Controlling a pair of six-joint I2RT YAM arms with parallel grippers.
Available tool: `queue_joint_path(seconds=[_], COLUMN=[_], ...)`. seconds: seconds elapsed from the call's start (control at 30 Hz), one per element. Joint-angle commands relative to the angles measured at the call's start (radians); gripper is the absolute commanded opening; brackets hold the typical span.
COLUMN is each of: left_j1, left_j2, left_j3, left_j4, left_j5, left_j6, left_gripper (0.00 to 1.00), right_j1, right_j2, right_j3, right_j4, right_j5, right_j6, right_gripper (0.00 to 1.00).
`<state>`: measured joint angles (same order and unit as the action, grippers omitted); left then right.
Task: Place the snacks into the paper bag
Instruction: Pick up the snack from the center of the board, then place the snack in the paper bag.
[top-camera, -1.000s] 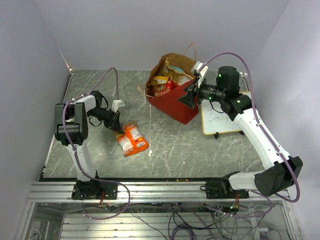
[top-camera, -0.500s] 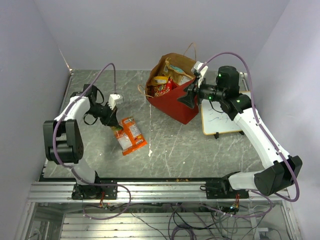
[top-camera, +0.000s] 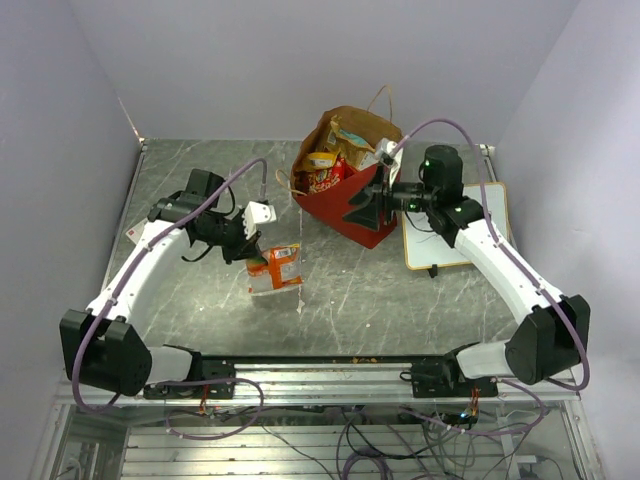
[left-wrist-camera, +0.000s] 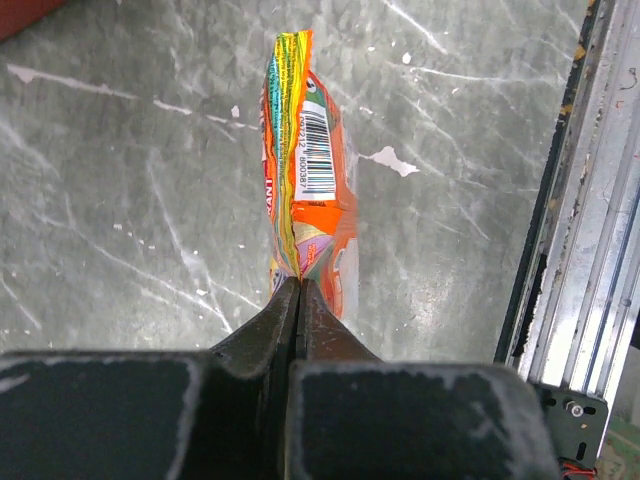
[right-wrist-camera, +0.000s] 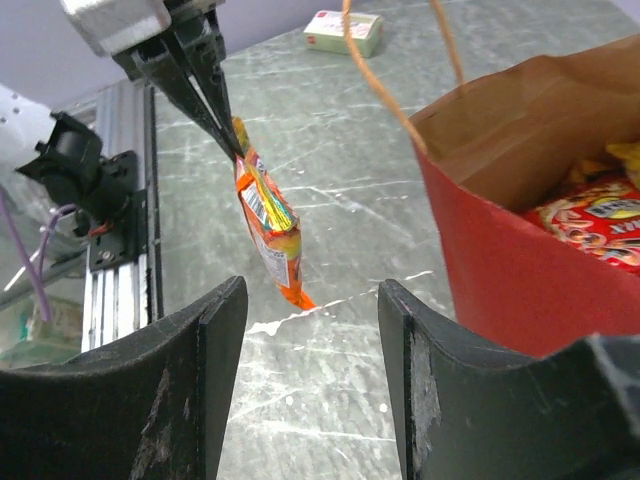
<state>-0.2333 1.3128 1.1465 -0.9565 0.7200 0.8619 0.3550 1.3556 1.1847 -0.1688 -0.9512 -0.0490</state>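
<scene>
The overhead view looks down on the whole worktop (top-camera: 350, 290), while both close wrist views share the dangling orange packet (left-wrist-camera: 305, 180).

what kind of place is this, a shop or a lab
Most likely a robotics lab test cell: a left arm and right arm bolted to an aluminium rail, plain walls boxing in the tabletop, loose cables underneath.

The orange packet (top-camera: 275, 268) hangs by its top edge, pinched between the shut jaws of the left gripper (top-camera: 260, 256). It is flat and crinkly, with a barcode on one side, and it is slightly tilted. Its lower corner is close to the worktop (top-camera: 340, 295); whether it touches is not clear. The paper bag (top-camera: 352, 215) stands upright to the right, red outside, brown inside, and open. A red packet (top-camera: 322, 179) and a yellow packet (top-camera: 320, 160) lie inside it.
</scene>
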Motion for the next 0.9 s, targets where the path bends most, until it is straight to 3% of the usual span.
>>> queue_joint_path(seconds=[0.0, 0.27, 0.4, 0.53, 0.87], left_j1=[-0.037, -0.112, -0.137, -0.150, -0.161], left_j2=[-0.028, -0.019, -0.041, -0.061, -0.092], left_j3=[0.017, 0.107, 0.111, 0.112, 0.139], left_j4=[0.015, 0.019, 0.057, 0.112, 0.265], left_j5=[0.061, 0.075, 0.088, 0.127, 0.224], left_j6=[0.029, -0.009, -0.042, -0.103, -0.292], left_gripper=[0.07, 0.07, 0.07, 0.07, 0.07], right_j1=[0.026, 0.192, 0.209, 0.211, 0.196], right_j2=[0.026, 0.084, 0.098, 0.102, 0.048], right_j3=[-0.074, -0.119, -0.142, -0.168, -0.302], right_j4=[0.147, 0.034, 0.081, 0.111, 0.291], right_j5=[-0.135, -0.071, -0.057, -0.055, -0.007], right_j6=[0.020, -0.227, -0.203, -0.193, -0.072], right_gripper=[0.54, 0.54, 0.56, 0.65, 0.68])
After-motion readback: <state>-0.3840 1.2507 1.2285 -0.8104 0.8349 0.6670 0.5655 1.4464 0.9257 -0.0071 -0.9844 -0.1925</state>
